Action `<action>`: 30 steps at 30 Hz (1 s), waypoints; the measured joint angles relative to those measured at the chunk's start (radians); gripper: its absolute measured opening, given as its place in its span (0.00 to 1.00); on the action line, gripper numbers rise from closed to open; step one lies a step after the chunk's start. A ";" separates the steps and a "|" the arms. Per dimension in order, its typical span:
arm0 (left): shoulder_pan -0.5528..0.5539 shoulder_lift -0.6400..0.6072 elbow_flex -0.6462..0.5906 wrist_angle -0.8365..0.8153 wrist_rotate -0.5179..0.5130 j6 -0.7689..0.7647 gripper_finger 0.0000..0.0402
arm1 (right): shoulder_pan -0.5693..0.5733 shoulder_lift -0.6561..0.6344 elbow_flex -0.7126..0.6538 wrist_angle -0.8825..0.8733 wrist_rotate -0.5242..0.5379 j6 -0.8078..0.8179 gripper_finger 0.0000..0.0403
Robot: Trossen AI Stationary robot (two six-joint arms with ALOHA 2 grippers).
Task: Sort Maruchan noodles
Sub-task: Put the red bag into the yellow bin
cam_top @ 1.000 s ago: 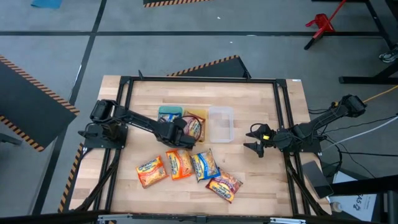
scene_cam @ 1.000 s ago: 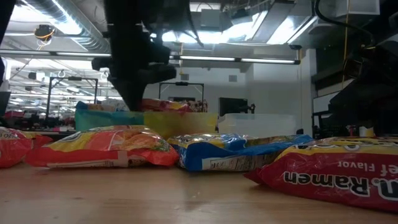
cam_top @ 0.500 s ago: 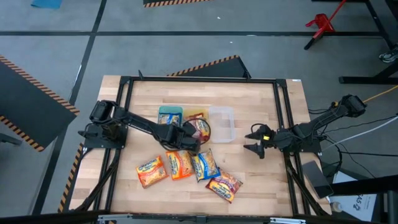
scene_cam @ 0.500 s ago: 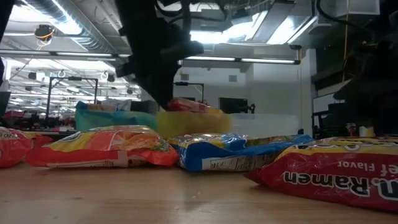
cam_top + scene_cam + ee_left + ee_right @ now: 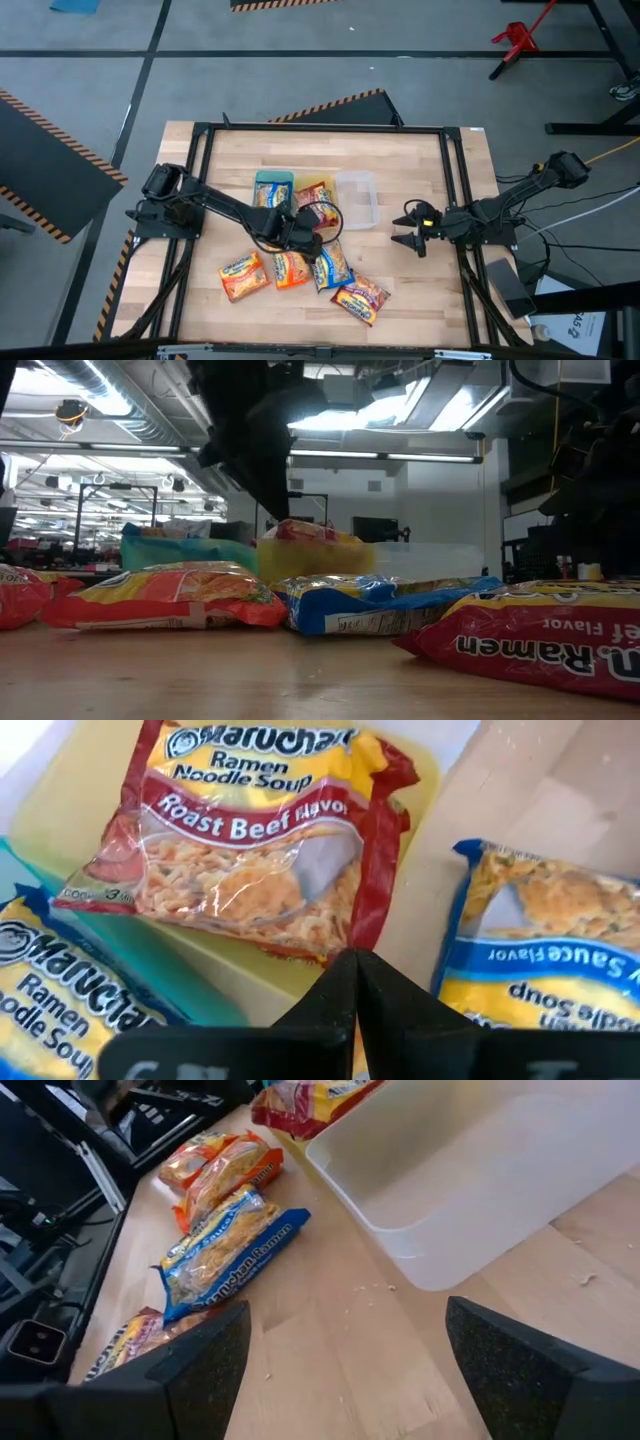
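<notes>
While the red packet [image 5: 250, 840] lies in the yellow tray [image 5: 322, 186], the left pincer [image 5: 305, 240] hangs closed and empty above loose packets [image 5: 300, 272] on the desk [image 5: 400, 290]. Next it likely opens to take one. The right pincer [image 5: 408, 229] waits open beside the clear tray [image 5: 470, 1170].

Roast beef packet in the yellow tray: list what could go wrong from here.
The roast beef packet lies tilted across the yellow tray, one end over the rim, so it may slide out. The shut left gripper hangs close above the blue packet and could knock it when lowering.
</notes>
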 joint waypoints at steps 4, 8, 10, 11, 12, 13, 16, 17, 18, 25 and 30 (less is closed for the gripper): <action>-0.004 0.000 0.000 0.055 0.019 -0.019 0.00 | 0.000 0.010 0.000 0.000 0.000 0.000 0.80; -0.024 0.000 0.000 0.089 0.015 -0.019 0.00 | 0.000 0.010 0.000 0.000 0.001 0.000 0.80; -0.027 0.010 0.000 0.085 -0.004 -0.019 0.00 | 0.000 0.010 0.000 0.000 0.001 -0.001 0.80; -0.027 0.018 0.000 0.074 -0.016 -0.019 0.00 | 0.000 0.010 0.000 0.000 0.001 -0.001 0.80; -0.026 0.026 0.000 0.065 -0.026 -0.019 0.00 | 0.000 0.010 0.000 0.000 0.002 -0.001 0.80; -0.023 0.034 0.000 0.064 -0.038 -0.018 0.00 | 0.000 0.010 0.000 -0.001 0.002 -0.001 0.80; -0.010 0.052 0.000 0.071 -0.056 -0.014 0.00 | 0.000 0.010 0.000 -0.002 0.002 -0.001 0.80; -0.003 0.058 0.000 0.069 -0.056 -0.013 0.00 | 0.000 0.010 0.000 -0.002 0.002 -0.001 0.80; 0.005 0.064 0.000 0.065 -0.057 -0.012 0.00 | -0.001 0.010 0.000 -0.002 0.002 -0.001 0.80; 0.046 0.083 -0.008 0.056 -0.031 0.038 0.00 | -0.001 0.010 0.001 -0.002 0.002 -0.002 0.80; 0.017 0.013 0.005 0.056 -0.060 0.092 0.00 | -0.001 0.010 0.001 -0.002 0.000 -0.003 0.80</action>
